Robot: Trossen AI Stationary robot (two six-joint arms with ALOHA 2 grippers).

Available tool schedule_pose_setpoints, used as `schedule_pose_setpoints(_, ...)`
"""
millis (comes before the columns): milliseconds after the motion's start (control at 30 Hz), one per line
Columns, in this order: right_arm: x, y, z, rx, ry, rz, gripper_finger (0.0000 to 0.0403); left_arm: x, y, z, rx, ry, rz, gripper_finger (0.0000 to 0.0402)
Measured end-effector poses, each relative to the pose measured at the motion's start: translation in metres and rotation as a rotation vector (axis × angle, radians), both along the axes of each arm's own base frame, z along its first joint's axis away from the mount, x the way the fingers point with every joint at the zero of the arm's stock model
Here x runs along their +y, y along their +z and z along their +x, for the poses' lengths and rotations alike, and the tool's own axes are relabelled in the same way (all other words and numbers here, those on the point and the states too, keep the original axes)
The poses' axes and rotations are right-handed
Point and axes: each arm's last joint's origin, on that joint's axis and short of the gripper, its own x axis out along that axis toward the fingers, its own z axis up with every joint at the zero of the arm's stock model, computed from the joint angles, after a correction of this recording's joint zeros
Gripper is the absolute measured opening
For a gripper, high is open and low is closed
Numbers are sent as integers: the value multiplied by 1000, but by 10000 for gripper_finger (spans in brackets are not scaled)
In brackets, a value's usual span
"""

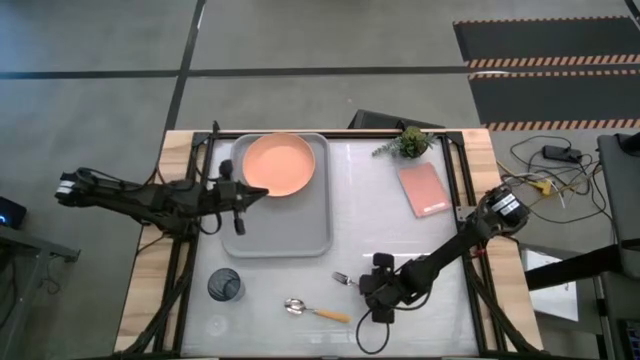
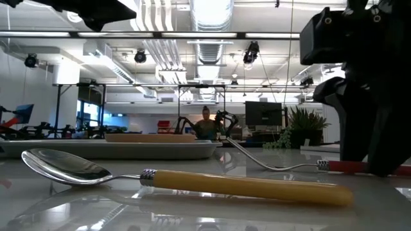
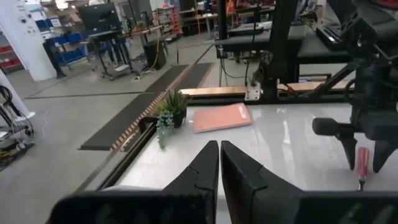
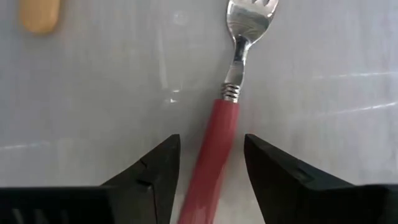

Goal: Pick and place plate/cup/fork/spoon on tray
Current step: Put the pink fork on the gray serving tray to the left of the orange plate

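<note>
The salmon-orange plate (image 1: 278, 165) lies on the light-grey tray (image 1: 290, 235) at the tray's far end. The dark cup (image 1: 225, 285) stands on the table near the front left. The spoon (image 1: 315, 310) with the orange-yellow handle lies near the front edge, and fills the foreground of the low view (image 2: 192, 179). The fork (image 1: 345, 279) lies on the table right of it. My right gripper (image 4: 211, 143) is open low over the fork, one finger on each side of the red handle (image 4: 214, 155), not visibly touching it. My left gripper (image 3: 219, 155) is shut and empty over the tray's left rim beside the plate.
A pink rectangular slab (image 1: 423, 190) and a small potted plant (image 1: 410, 142) sit at the table's far right. Cables lie off the table's right edge. In the low view the fork's tines (image 2: 229, 139) curve up off the table.
</note>
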Motion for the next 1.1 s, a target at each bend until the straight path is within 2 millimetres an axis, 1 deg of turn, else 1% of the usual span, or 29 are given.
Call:
schedule_pose_setpoints(133,-5,-1,2,-9,-10,-25,154,0,1,-1,-11,0,-1,0)
schedule_pose_setpoints(233,-7,-4,1,-11,-11,-37,137,0,2,-1,-13,0,0,0)
schedule_pose_setpoints(333,-8,-9,0,-14,-14,-40,104,0,2,-1,-13,-2,20,0)
schedule_pose_setpoints(400,-9,-13,-1,-19,-15,-35,74,0,2,0,-10,-3,35,0)
schedule_pose_setpoints(500,-10,-13,-3,-18,-15,-22,33,0,3,0,-8,-3,52,0)
schedule_pose_setpoints(700,-17,4,-8,-10,-9,4,32,0,5,-1,-12,-4,101,0)
schedule_pose_setpoints(800,-23,22,-7,-60,-14,23,32,0,5,-1,-2,-5,136,0)
schedule_pose_setpoints(933,-37,43,-7,-117,-10,22,32,0,4,0,9,-4,165,0)
schedule_pose_setpoints(1100,-59,69,-4,-202,8,7,32,1,5,-1,16,-1,197,0)
